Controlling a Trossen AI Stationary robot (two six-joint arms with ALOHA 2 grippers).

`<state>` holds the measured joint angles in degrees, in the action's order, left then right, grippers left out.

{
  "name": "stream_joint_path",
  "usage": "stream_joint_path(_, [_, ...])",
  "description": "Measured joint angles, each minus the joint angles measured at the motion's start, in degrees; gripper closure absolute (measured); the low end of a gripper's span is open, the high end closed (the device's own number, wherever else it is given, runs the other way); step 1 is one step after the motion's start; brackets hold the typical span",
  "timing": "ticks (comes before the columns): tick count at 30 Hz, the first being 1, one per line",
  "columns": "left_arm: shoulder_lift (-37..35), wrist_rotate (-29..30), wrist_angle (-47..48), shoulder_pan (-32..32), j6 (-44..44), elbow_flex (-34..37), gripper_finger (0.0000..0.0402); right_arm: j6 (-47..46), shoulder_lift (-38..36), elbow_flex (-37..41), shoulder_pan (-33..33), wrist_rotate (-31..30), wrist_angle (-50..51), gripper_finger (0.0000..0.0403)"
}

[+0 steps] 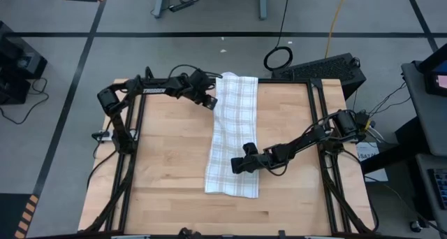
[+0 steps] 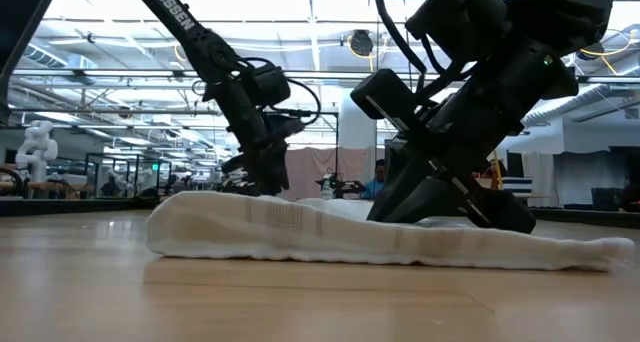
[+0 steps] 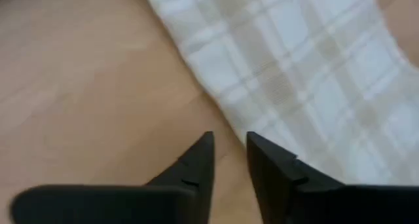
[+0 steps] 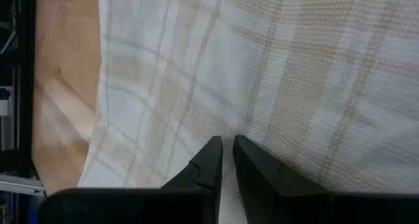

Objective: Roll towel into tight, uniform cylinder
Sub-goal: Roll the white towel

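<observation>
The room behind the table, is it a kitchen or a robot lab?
Most likely a robot lab or workshop, not a kitchen. The low view shows a big hall with ceiling pipes and a white humanoid robot far back. From above, a keyboard and cables lie beside the wooden table.

Towel (image 1: pixel 234 138) lies lengthwise mid-table (image 1: pixel 167 169); left end effector (image 1: pixel 209 101) beside its far-left edge, right end effector (image 1: pixel 236 165) on its near part.
</observation>
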<state>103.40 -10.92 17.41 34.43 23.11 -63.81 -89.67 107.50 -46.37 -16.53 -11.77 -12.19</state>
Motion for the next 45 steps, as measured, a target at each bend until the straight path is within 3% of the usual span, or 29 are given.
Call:
stream_joint_path(4, [-0.40,-6.36,0.08,1.20,0.12,0.00,0.0248,0.00,-0.03,0.02,0.00,0.00,-0.04,0.0365])
stream_joint_path(7, [-0.40,-8.65,2.56,1.38,-1.48,0.00,0.0229,0.43,-1.13,0.06,-0.02,-0.03,-0.03,0.0365])
stream_joint_path(11, [-0.40,-10.24,5.05,-0.04,-8.03,0.15,0.0227,2.80,-4.32,0.46,0.22,1.02,2.16,0.0365])
stream_joint_path(15, [-2.28,-13.57,7.73,-0.98,-9.29,0.24,0.0227,3.30,-9.85,0.31,0.55,0.77,5.15,0.0365])
stream_joint_path(23, [-8.66,-13.04,8.99,-5.15,-20.94,0.15,0.0227,7.49,-16.00,0.20,1.20,1.29,12.06,0.0365])
stream_joint_path(28, [-8.42,-24.87,9.96,-10.22,-26.61,2.77,0.0227,10.77,-13.48,0.15,1.13,-1.28,9.63,0.0365])
stream_joint_path(30, [-8.47,-25.89,10.02,-13.55,-27.27,4.74,0.0227,10.84,-12.45,0.17,1.08,0.30,10.24,0.0365])
stream_joint_path(37, [-8.40,-25.12,5.66,-28.04,-23.62,8.82,0.0227,11.13,-10.83,0.17,1.04,4.66,13.77,0.0365])
stream_joint_path(45, [-8.40,-5.92,-3.46,-40.84,-10.48,9.84,0.0227,14.31,-12.19,0.20,1.21,8.38,19.11,0.0365])
